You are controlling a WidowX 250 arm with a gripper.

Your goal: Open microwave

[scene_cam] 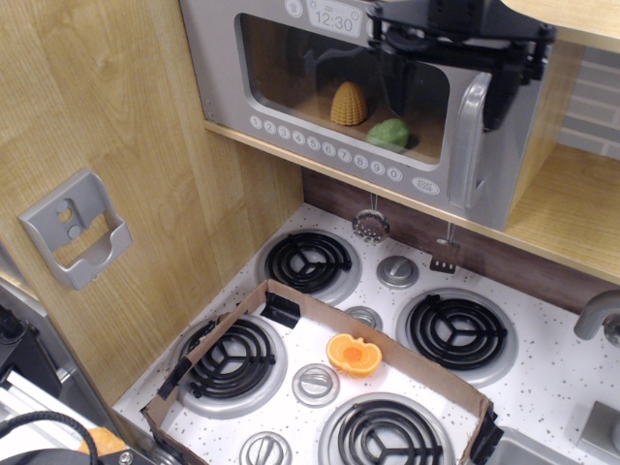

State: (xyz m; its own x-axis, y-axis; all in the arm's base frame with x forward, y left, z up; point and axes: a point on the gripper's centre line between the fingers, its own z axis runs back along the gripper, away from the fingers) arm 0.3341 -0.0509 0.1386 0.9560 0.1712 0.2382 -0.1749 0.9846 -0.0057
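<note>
The grey toy microwave (291, 145) sits on a wooden shelf at the top, with its window door shut. Its clock display (334, 17) reads 12:30, and a row of round white buttons (325, 148) runs under the window. The silver vertical handle (467, 145) is on the door's right side. My black gripper (448, 87) hangs from the top edge, open wide. One finger (504, 92) is right of the handle's top and the other is left of it, in front of the window. A yellow corn piece (349, 104) and a green item (389, 134) lie inside.
Below is a toy stove with several black coil burners (308, 262) and silver knobs (397, 271). A low cardboard frame (387, 349) rests on it, with an orange toy piece (354, 354) inside. A grey wall holder (73, 228) is on the left wood panel, and a faucet (601, 315) is at the right edge.
</note>
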